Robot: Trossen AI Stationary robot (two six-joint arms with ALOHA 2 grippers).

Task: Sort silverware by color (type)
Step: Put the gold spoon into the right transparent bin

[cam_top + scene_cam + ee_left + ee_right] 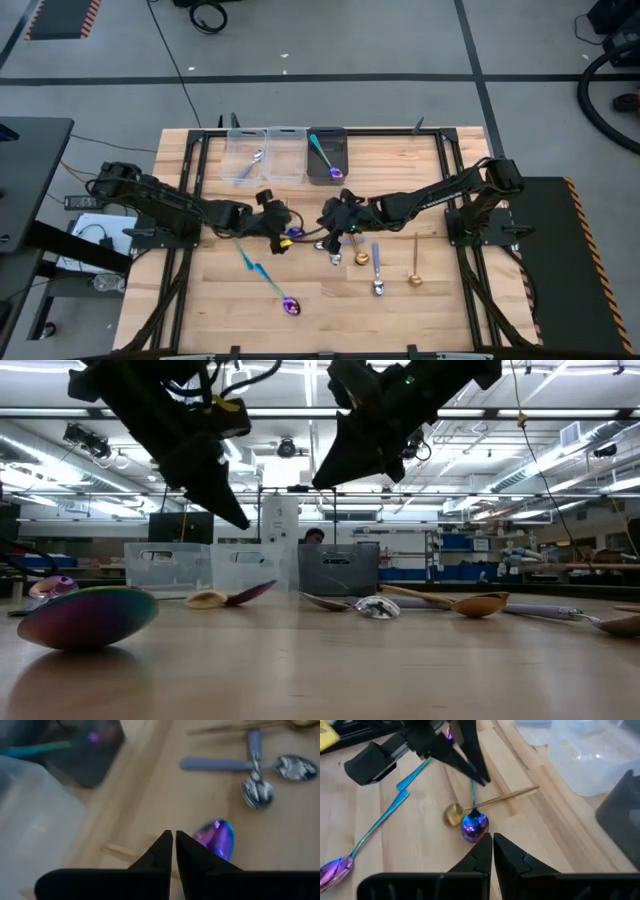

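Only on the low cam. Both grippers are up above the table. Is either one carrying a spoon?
Observer: No. In the right wrist view, the left gripper is shut on nothing, above the teal handle of an iridescent purple-bowled spoon. Its bowl sits beside the bowl of an all-gold spoon.
Operator: And the right?
Observer: The right gripper is shut on nothing, just short of that purple bowl.
Operator: Anything in the bins yet?
Observer: High view: the dark grey bin holds another teal-handled iridescent spoon. The leftmost clear plastic bin holds a silver spoon.
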